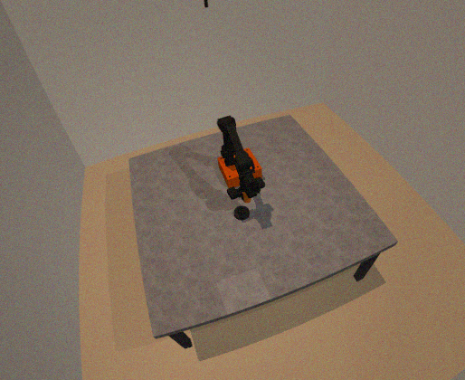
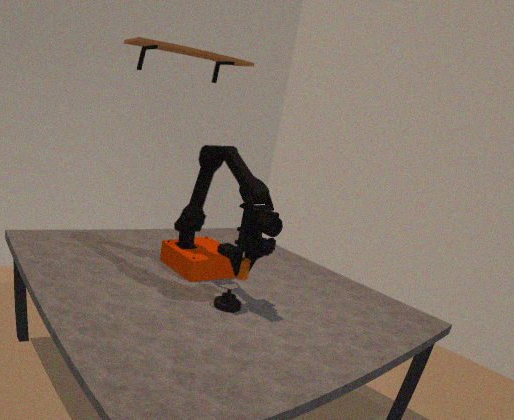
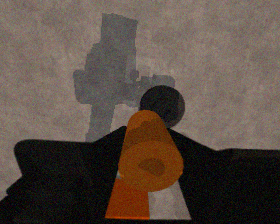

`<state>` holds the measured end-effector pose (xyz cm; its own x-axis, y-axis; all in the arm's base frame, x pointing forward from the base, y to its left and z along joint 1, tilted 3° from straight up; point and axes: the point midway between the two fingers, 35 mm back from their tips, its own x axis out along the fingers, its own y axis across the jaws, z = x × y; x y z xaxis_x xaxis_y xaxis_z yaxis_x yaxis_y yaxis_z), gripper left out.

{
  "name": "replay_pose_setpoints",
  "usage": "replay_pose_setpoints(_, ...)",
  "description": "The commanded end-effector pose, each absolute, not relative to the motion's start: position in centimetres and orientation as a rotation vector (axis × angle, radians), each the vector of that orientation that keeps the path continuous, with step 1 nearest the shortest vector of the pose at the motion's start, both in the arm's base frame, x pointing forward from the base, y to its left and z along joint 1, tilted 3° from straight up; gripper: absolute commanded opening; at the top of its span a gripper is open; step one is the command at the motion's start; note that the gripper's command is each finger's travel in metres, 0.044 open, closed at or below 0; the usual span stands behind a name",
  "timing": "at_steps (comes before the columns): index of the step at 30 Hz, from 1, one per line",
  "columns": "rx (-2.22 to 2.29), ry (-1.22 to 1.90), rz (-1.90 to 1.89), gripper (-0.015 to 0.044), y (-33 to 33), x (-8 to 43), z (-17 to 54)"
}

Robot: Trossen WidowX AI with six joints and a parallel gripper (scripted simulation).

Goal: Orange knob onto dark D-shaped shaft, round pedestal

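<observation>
The orange knob [image 1: 247, 198] [image 2: 244, 270] [image 3: 150, 142] is held in the air, roughly upright, between the fingers of my gripper [image 2: 243, 273] [image 3: 145, 131], which is shut on it. The dark round pedestal [image 1: 241, 213] [image 2: 227, 304] [image 3: 167, 104] stands on the table, lower than the knob and apart from it. Its thin shaft [image 2: 229, 292] sticks up in the exterior view. In the wrist view the knob's far end overlaps the pedestal's lower left edge and hides part of it. The shaft's flat side cannot be made out.
The arm's orange base [image 1: 227, 175] [image 2: 197, 269] is close behind the gripper. The arm's shadow falls on the grey table [image 1: 196, 271] [image 2: 152, 350] beside the pedestal. A wooden shelf [image 2: 187, 50] hangs high on the back wall.
</observation>
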<state>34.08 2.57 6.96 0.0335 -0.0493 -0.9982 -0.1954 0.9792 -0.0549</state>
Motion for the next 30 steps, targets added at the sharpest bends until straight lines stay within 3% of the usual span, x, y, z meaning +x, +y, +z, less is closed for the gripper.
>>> replay_pose_setpoints(1,-0.199,1.534,0.112,0.0000,1.2,34.4,6.6)
replay_pose_setpoints(30,-0.205,1.533,0.110,0.0000,-1.2,35.0,3.8)
